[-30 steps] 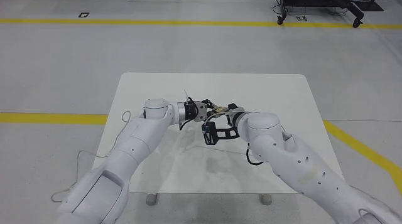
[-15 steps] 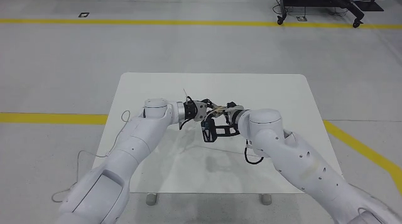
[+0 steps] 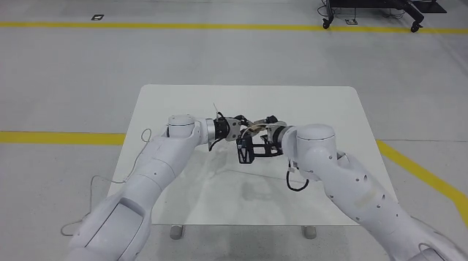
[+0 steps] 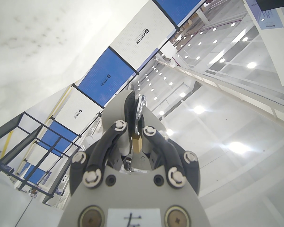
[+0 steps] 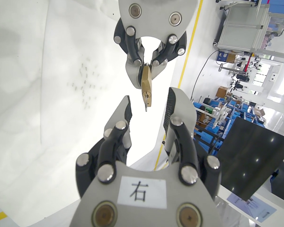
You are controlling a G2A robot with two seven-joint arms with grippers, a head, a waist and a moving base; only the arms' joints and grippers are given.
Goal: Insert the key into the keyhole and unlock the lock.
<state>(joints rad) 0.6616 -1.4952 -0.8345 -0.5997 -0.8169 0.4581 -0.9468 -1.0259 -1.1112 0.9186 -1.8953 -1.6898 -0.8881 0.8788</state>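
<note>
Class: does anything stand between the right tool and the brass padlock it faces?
Nothing visible does. The open right tool faces the keyhole end of the small brass padlock, clamped in the left tool, with only clear air between them.

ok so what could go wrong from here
The left end effector pinches the lock by one end only, so a push could swing it. The right end effector is open either side of the small metal piece by the keyhole; closing off-centre may knock it loose.
</note>
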